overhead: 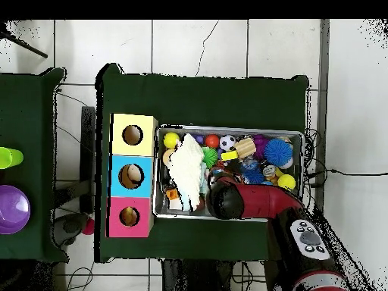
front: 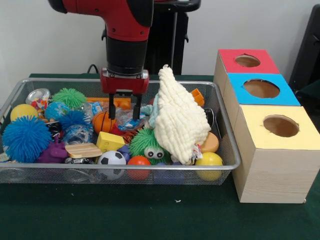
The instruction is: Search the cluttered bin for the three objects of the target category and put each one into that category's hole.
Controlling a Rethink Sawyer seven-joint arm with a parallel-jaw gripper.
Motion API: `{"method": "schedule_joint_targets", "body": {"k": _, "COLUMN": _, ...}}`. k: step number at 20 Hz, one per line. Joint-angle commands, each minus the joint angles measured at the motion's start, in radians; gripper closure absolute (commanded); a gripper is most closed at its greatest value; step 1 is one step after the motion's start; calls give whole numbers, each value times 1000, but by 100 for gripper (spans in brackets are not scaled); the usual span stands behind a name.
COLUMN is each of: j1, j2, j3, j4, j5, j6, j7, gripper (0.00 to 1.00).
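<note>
My gripper (front: 124,115) hangs open over the back middle of the wire bin (front: 227,150), its fingertips just above a small basketball (front: 102,121) and some crinkled clear wrapping. Nothing is held. A big white cloth (front: 177,120) stands heaped right of the gripper, with a green fuzzy toy with eyes (front: 147,143) at its foot. In the overhead view the red arm (overhead: 254,201) covers the gripper, and the cloth (overhead: 186,170) lies at the bin's left end. The three holes are red (front: 247,60), blue (front: 261,88) and yellow (front: 281,126).
The bin also holds a blue spiky ball (front: 25,137), green spiky ball (front: 70,97), soccer ball (front: 111,159), yellow block (front: 110,141), wooden block (front: 83,150) and several smooth balls. The wooden boxes (overhead: 132,176) stand against the bin. A purple bowl (overhead: 11,208) sits on a side table.
</note>
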Motion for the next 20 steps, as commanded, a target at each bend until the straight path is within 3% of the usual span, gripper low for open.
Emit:
{"method": "schedule_joint_targets", "body": {"k": 1, "j1": -13, "j2": 21, "j3": 38, "j4": 9, "j5": 15, "j6": -51, "j7": 140, "gripper": 0}}
{"method": "schedule_joint_targets", "body": {"k": 11, "j1": 9, "j2": -99, "j3": 49, "j4": 9, "j5": 56, "j6": -30, "j7": 165, "gripper": 0}}
{"method": "schedule_joint_targets", "body": {"k": 20, "j1": 10, "j2": -107, "j3": 54, "j4": 10, "j5": 88, "j6": 41, "j7": 138, "gripper": 0}}
